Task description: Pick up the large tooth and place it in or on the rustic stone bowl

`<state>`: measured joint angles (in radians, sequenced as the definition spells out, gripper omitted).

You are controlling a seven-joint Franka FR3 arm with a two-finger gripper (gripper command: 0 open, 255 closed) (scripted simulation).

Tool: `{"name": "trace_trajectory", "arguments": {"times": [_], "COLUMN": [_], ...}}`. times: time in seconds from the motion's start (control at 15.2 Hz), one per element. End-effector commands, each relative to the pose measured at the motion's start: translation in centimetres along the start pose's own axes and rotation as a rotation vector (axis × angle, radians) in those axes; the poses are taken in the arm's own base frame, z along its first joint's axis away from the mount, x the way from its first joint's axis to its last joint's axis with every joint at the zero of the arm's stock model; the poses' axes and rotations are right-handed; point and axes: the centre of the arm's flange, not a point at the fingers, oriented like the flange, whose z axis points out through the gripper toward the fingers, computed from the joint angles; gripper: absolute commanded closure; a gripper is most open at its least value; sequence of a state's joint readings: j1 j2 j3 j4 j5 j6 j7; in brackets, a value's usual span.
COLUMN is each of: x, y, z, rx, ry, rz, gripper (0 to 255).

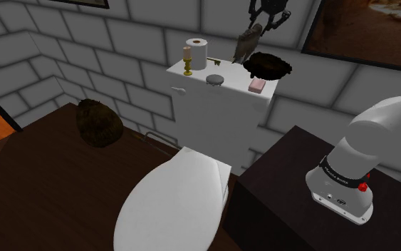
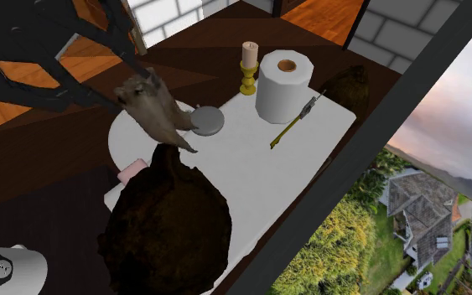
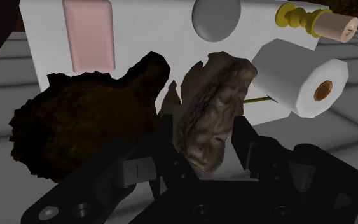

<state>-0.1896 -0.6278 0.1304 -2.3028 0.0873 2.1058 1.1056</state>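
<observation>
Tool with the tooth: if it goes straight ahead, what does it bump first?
Probably the white tank lid, just beside the dark bowl; the tooth the tool holds would touch first. Depth is hard to judge.

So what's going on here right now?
The black gripper is shut on the large tooth, holding it in the air above the white toilet tank lid. The dark rough bowl sits on that lid close beside it. The tooth is not yet in the bowl.
</observation>
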Motion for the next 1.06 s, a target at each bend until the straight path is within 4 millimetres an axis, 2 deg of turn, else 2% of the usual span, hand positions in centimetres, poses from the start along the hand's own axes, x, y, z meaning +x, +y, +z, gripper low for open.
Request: {"name": "trace_trajectory", "arguments": {"times": [0.0,0.13,0.2,0.73,0.79,0.86,0.99], "x": [1.2,2.4,2.7,1.9,2.0,2.0,5.6], "y": [2.1,4.3,4.8,6.4,6.2,6.2,7.0], "z": [-0.8,-1.6,-1.8,2.0,1.5,1.5,2.3], "rx": [-0.001,-0.001,-0.001,-0.001,-0.001,-0.001,-0.110], "ry": [-0.002,-0.002,-0.002,-0.002,-0.002,-0.002,-0.106], "rz": [-0.001,-0.001,-0.001,-0.001,-0.001,-0.001,0.546], "gripper": [255,255,255,255,255,0,0]}}
